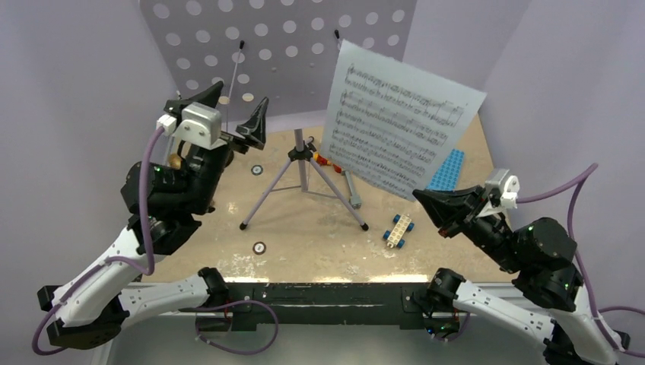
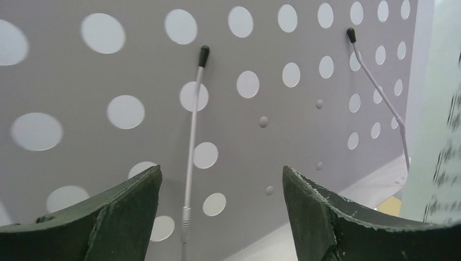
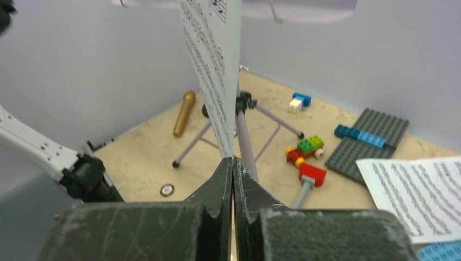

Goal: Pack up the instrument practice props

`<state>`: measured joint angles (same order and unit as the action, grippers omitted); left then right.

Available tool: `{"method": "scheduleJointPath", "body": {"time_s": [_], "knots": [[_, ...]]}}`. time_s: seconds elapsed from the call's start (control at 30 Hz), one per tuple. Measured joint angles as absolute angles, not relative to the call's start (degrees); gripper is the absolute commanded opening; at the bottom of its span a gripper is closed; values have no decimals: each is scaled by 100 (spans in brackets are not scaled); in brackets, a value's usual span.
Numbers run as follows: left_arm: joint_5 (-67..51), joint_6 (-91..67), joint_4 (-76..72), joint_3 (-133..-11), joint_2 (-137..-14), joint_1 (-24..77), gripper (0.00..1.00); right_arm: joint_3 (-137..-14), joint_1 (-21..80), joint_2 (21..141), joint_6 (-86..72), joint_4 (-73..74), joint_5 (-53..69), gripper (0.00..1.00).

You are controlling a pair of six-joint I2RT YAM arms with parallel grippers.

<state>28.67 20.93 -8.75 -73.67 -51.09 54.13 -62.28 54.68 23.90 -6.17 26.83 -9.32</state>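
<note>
Our right gripper [image 3: 232, 163] pinches 1 sheet-music page [image 1: 403, 122], held up at 1 o'clock. Our left gripper [image 2: 220, 173] is wide open and empty, facing the music stand [image 1: 289, 46] at 12 o'clock. We think we are clearing pages; next, lay this 1 down softly. We see no box

Left wrist view: right of the left gripper [image 2: 222, 169], the sheet-music page [image 2: 440, 163] is blurred, cut by the frame edge, notes unreadable. Top view: the microphone [image 1: 176, 160] is mostly hidden behind that gripper's body. Right wrist view: above the right gripper [image 3: 232, 161], the page leaves the frame and covers part of the music stand [image 3: 245, 138] pole.
</note>
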Motion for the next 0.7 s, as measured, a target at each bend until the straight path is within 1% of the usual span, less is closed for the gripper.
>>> {"method": "scheduleJointPath", "body": {"time_s": [0.2, 0.4, 0.5, 0.7], "knots": [[2818, 1664, -690, -7332, -4578, 5413, 87, -5264, 5463, 1564, -600, 2982, -794, 0], [2775, 1125, -537, -7188, -3898, 5413, 86, -4318, 5463, 1352, -899, 3059, -799, 0], [2777, 847, -458, -6993, -3588, 5413, 86, -4119, 5463, 1684, -1173, 3540, -1076, 0], [2832, 283, -246, -6589, -3267, 5413, 85, -4160, 5463, 2405, -1844, 3789, -1774, 0]]}}
